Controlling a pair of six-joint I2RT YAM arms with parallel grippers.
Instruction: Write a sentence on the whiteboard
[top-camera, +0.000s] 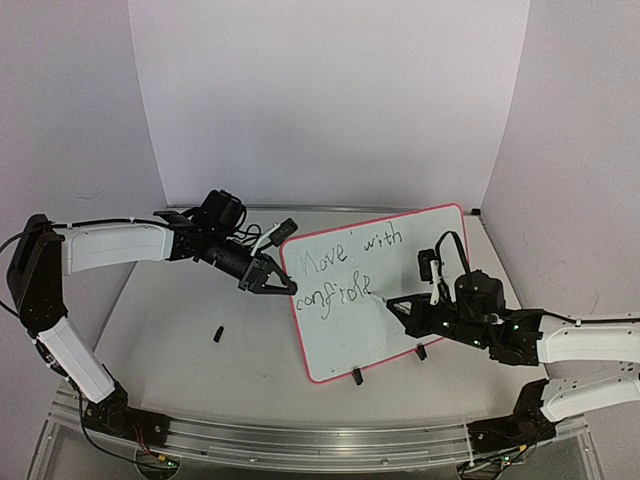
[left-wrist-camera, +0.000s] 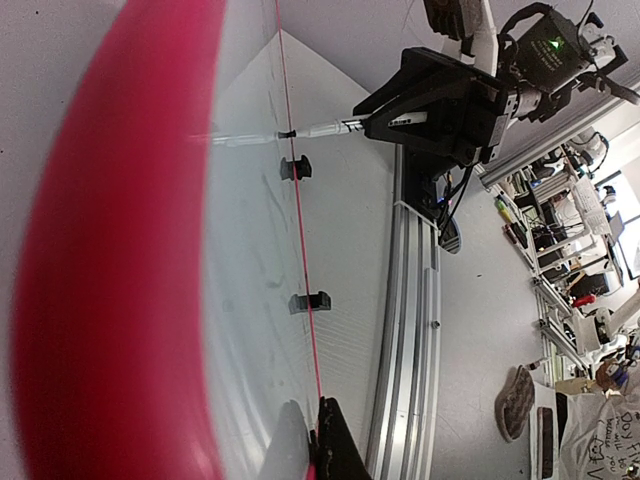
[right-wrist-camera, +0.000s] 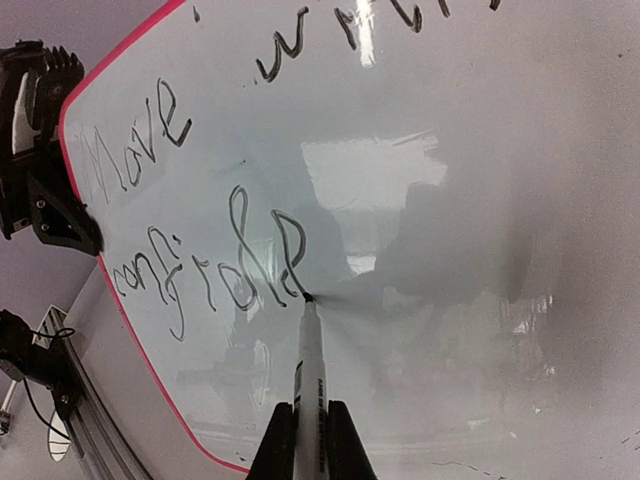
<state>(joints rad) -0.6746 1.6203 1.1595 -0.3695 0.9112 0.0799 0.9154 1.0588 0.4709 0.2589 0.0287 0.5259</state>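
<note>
The whiteboard (top-camera: 395, 320) stands tilted on two black clip feet at centre right, with a pink-red rim. The sentence (top-camera: 340, 268) reads "Move with" over a partial second row; it also shows in the right wrist view (right-wrist-camera: 215, 255). My right gripper (right-wrist-camera: 310, 440) is shut on a white marker (right-wrist-camera: 308, 365) whose tip touches the board at the end of the second row. In the top view the right gripper (top-camera: 400, 306) is over the board's right half, at about mid-height. My left gripper (top-camera: 278, 285) is shut on the board's left edge, and its fingers (left-wrist-camera: 335, 440) pinch the pink rim (left-wrist-camera: 300, 260).
A small black cap (top-camera: 217, 333) lies on the table left of the board. A metal rail (top-camera: 300, 435) runs along the near edge. White walls enclose the back and sides.
</note>
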